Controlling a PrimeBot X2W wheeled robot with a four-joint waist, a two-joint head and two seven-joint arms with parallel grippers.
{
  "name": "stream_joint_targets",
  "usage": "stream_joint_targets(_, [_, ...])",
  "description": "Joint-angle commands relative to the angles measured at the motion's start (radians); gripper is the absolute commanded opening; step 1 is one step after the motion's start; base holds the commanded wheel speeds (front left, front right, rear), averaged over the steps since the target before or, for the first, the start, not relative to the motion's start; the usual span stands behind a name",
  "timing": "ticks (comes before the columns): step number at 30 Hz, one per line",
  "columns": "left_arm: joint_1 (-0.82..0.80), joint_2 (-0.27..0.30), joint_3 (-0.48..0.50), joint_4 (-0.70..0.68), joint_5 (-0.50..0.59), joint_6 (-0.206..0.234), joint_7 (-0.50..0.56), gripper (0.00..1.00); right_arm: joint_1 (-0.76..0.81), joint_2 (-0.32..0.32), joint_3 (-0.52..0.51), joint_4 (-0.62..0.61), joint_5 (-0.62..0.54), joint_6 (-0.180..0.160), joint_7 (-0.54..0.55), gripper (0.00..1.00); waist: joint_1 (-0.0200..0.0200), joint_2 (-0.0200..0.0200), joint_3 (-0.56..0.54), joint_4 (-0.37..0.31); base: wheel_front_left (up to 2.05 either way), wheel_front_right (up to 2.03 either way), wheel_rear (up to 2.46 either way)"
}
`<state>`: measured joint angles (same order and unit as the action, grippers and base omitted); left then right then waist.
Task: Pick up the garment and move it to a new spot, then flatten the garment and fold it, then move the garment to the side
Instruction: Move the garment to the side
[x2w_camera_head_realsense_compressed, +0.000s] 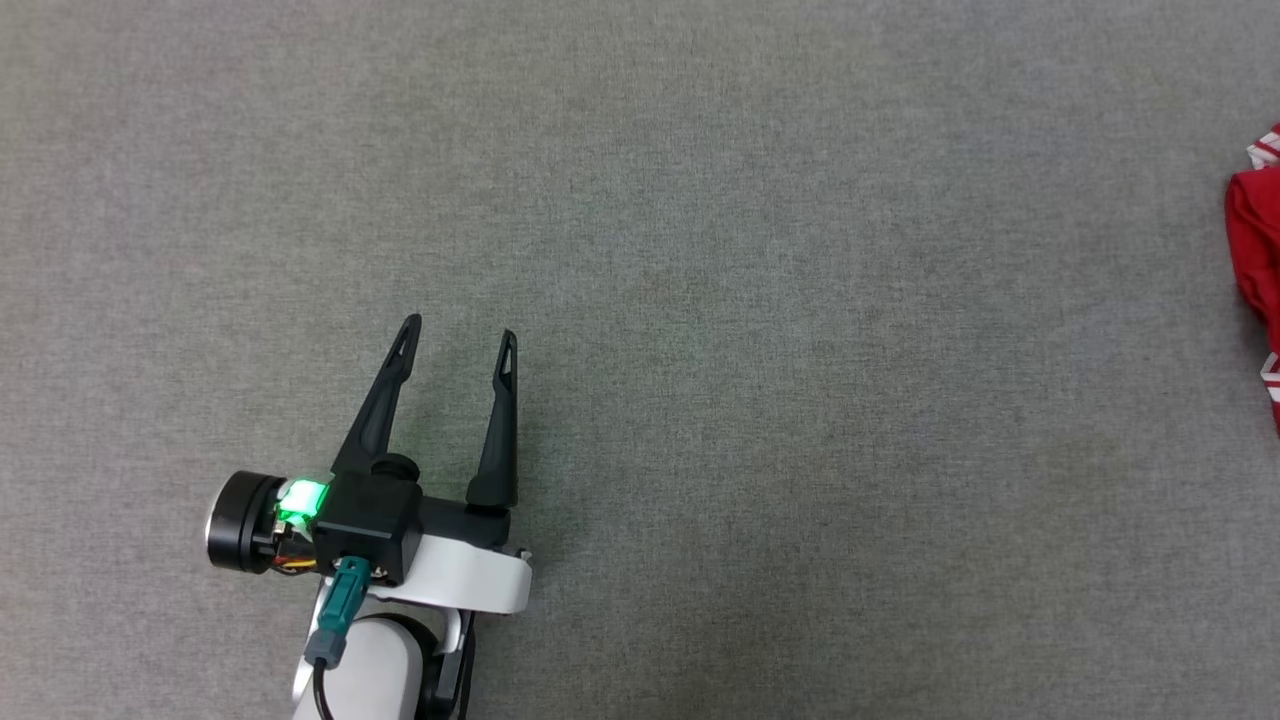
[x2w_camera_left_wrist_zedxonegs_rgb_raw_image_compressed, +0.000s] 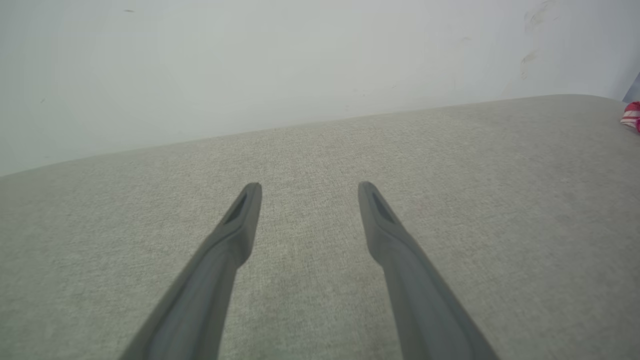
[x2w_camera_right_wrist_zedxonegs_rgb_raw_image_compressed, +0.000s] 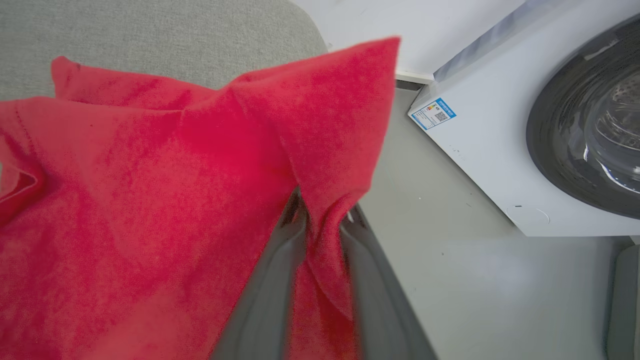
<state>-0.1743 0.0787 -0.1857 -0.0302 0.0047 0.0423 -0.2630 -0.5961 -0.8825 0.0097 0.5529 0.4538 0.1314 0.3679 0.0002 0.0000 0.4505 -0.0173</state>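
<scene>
The left gripper (x2w_camera_head_realsense_compressed: 460, 328) hung over the grey fabric-covered surface (x2w_camera_head_realsense_compressed: 800, 300), above its near left part in the head view. Its two dark fingers (x2w_camera_head_realsense_compressed: 378, 410) were spread wide apart with nothing between them but bare grey weave, and a green light glowed on its wrist housing. In the left wrist view the same spread fingers pointed across the surface toward its far edge, where a pale wall (x2w_camera_left_wrist_zedxonegs_rgb_raw_image_compressed: 250, 65) rose behind it.

The garment (x2w_camera_head_realsense_compressed: 1255, 240) lay at the surface's right edge in the head view, well apart from the left gripper, with only a bunched red part and a bit of red-and-white striped trim visible. A small piece of that striped trim also showed at the surface's far right corner in the left wrist view.

In the right wrist view the red cloth spread over the near part of the surface and draped off its side. The right gripper (x2w_camera_right_wrist_zedxonegs_rgb_raw_image_compressed: 325, 207) had a fold of the garment running between its two fingers (x2w_camera_right_wrist_zedxonegs_rgb_raw_image_compressed: 372, 280), which stood close on either side of it, the cloth filling the narrow gap; one corner of the cloth stood up past the fingertips. How hard they pressed could not be told.

Beyond the surface's edge, a white washing machine (x2w_camera_right_wrist_zedxonegs_rgb_raw_image_compressed: 500, 150) with a dark round door stood on a pale floor (x2w_camera_right_wrist_zedxonegs_rgb_raw_image_compressed: 450, 280), with a blue-bordered label (x2w_camera_right_wrist_zedxonegs_rgb_raw_image_compressed: 433, 113) on it.
</scene>
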Motion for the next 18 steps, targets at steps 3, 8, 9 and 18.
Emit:
stream_joint_targets(3, [0.011,0.001,0.000,0.011,-0.003,0.010,-0.002,1.00,-0.008,0.033,-0.024,0.028,-0.027,-0.002,-0.031,1.00,-0.0002,0.0000,-0.037,0.002,0.00,0.00,0.00])
stream_joint_targets(8, [0.050,0.000,-0.001,0.024,-0.014,0.017,-0.002,1.00,0.026,0.083,-0.096,0.045,-0.077,-0.002,-0.140,1.00,-0.0002,0.0000,-0.119,0.005,0.00,0.00,0.00])
stream_joint_targets(9, [0.060,0.001,-0.001,0.030,-0.017,0.016,-0.002,1.00,0.039,0.092,-0.107,0.035,-0.090,-0.002,-0.169,1.00,-0.0002,0.0000,-0.139,0.007,0.00,0.00,0.00])
stream_joint_targets(18, [0.155,0.016,0.014,0.053,-0.032,0.021,-0.002,1.00,0.146,0.261,-0.170,-0.133,-0.179,-0.002,-0.375,1.00,-0.0002,0.0000,-0.289,0.018,0.00,0.00,0.00])
